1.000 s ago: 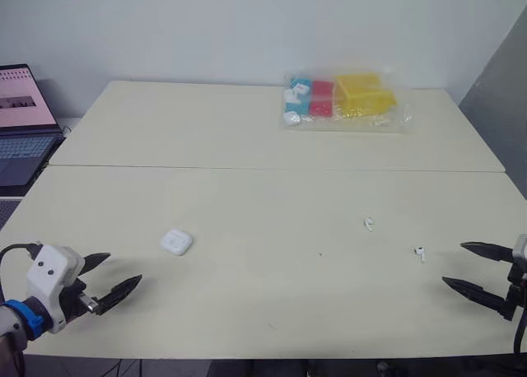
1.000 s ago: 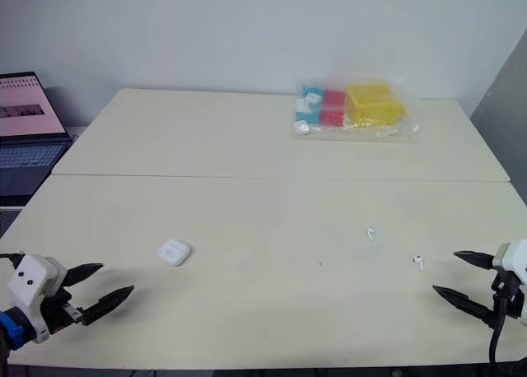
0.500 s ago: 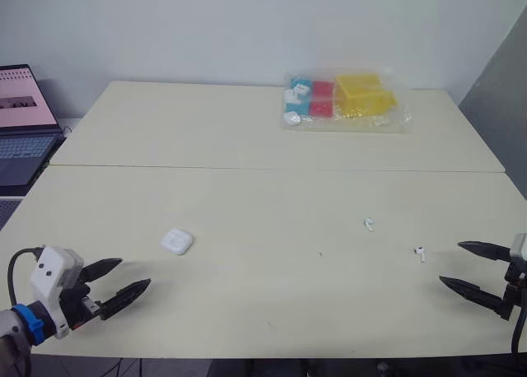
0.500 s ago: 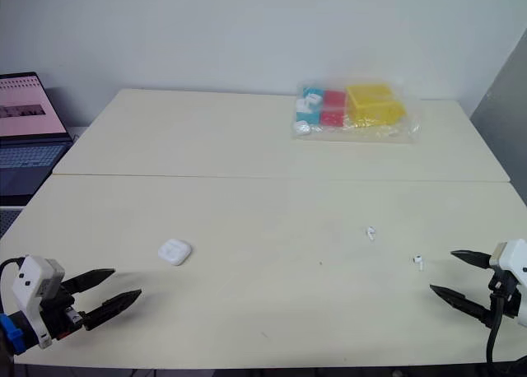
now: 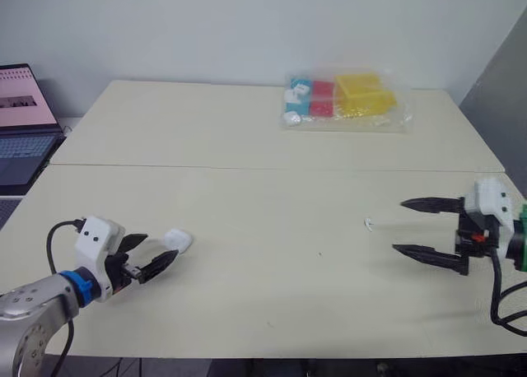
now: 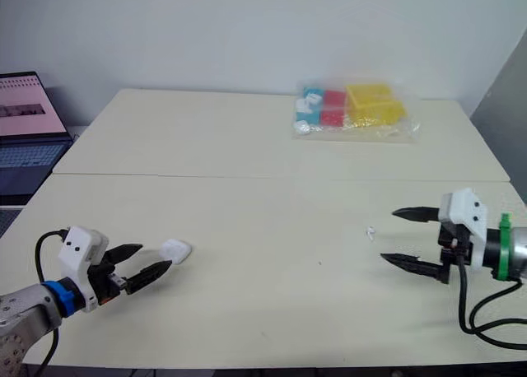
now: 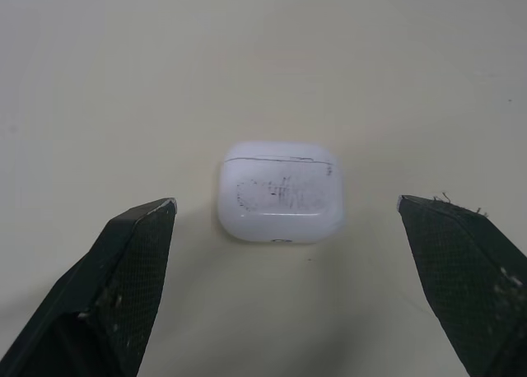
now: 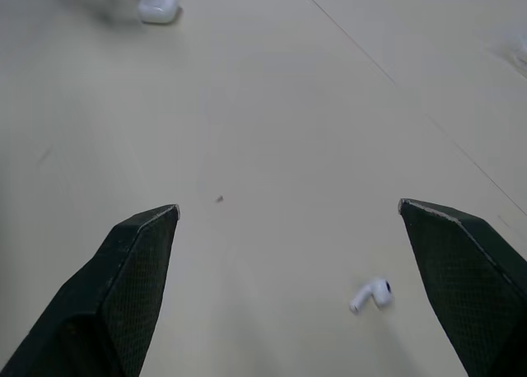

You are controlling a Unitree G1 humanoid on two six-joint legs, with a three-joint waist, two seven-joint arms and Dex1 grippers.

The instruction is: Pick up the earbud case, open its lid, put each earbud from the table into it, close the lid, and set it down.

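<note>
Fingers (image 7: 132, 270) of my left gripper (image 6: 156, 255) are spread wide, with the closed white case (image 7: 280, 192) on the table (image 5: 247, 295) just ahead of their tips, untouched. My right gripper (image 5: 398, 225) is spread too, one earbud (image 8: 370, 294) lying just ahead of it.
</note>
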